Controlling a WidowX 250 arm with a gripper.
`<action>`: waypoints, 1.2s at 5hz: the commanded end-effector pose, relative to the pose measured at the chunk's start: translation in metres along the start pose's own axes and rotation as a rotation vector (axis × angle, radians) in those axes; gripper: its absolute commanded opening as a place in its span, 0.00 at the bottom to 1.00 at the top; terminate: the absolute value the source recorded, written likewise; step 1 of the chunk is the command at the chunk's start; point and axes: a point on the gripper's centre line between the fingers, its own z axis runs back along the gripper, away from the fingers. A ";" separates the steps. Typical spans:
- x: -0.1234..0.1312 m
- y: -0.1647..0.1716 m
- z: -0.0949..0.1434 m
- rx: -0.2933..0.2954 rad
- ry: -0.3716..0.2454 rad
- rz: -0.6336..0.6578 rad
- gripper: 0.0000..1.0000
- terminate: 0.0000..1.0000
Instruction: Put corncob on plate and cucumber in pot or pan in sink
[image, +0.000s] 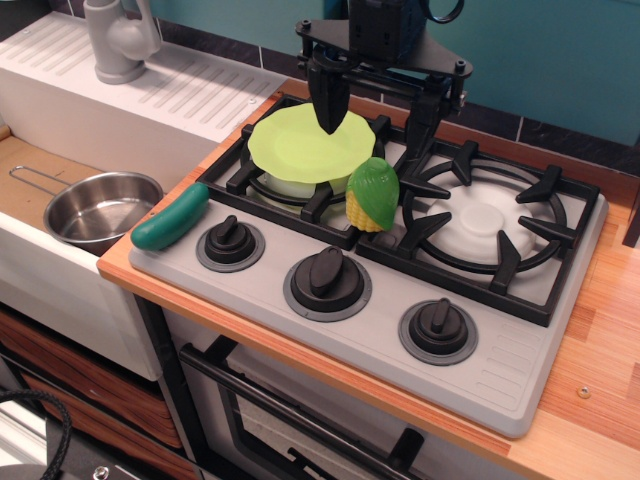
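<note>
The corncob (371, 195), yellow with a bright green husk, lies on the stove grate at the plate's front right edge. The lime-green plate (305, 147) rests on the back left burner. The dark green cucumber (171, 217) lies on the stove's front left corner, near the sink. The steel pan (100, 207) sits in the tan sink basin (25, 165). My gripper (375, 125) hangs open above the plate's right side and just behind the corncob, one finger (329, 100) over the plate, the other (420, 125) to the right. It holds nothing.
A grey tap (118, 40) and ribbed white drainboard (180, 85) stand at the back left. Three black knobs (327, 275) line the stove's front. The right burner (490, 225) has a black grate. A wooden counter (600, 330) runs along the right.
</note>
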 end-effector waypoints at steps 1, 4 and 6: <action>0.000 0.000 0.000 0.000 0.000 0.000 1.00 0.00; 0.007 0.003 -0.033 -0.034 -0.082 -0.027 1.00 0.00; 0.010 0.007 -0.044 -0.040 -0.110 -0.040 1.00 0.00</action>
